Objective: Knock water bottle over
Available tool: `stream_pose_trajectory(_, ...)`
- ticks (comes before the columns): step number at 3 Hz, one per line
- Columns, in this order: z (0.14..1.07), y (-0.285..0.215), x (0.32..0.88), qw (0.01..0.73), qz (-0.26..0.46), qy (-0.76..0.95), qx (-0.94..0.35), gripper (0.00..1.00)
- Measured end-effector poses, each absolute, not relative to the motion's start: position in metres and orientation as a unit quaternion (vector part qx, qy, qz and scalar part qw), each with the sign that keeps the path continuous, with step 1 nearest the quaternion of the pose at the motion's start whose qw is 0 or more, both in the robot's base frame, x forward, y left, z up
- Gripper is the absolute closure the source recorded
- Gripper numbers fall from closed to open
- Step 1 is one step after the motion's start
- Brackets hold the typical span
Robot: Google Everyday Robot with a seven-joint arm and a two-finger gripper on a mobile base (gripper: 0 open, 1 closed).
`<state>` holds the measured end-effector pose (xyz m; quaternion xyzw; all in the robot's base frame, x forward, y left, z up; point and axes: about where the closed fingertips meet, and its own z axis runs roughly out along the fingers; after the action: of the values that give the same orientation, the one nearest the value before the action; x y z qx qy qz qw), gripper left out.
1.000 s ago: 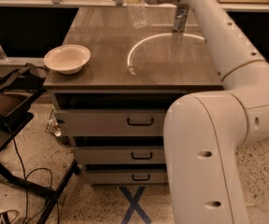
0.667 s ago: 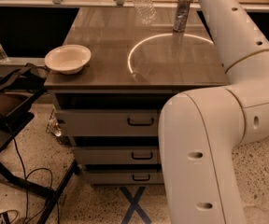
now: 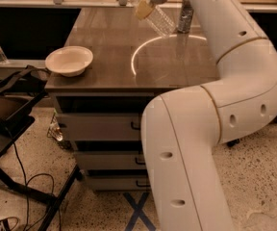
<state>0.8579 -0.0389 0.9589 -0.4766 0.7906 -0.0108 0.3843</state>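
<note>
Water bottle [image 3: 161,21] — slim, clear, ribbed plastic — leans steeply over the far side of the grey-brown counter [image 3: 105,57], its upper end at the robot's white hand [image 3: 145,5]. That hand is closed on the bottle. A shiny metal cylinder [image 3: 184,15] stands just beside the bottle.

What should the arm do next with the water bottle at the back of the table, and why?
Probably lower it to the table and let go. The gripper is at the far edge of the table, holding the water bottle, which tilts steeply but is not yet lying flat. The metal cylinder stands close beside it.
</note>
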Motion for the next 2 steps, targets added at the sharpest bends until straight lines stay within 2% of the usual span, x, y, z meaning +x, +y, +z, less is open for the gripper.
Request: stream_pose_trajectory(2, 0.885, -0.030, 0.843, 0.269, -0.017, 0.816, -0.512, 1.00)
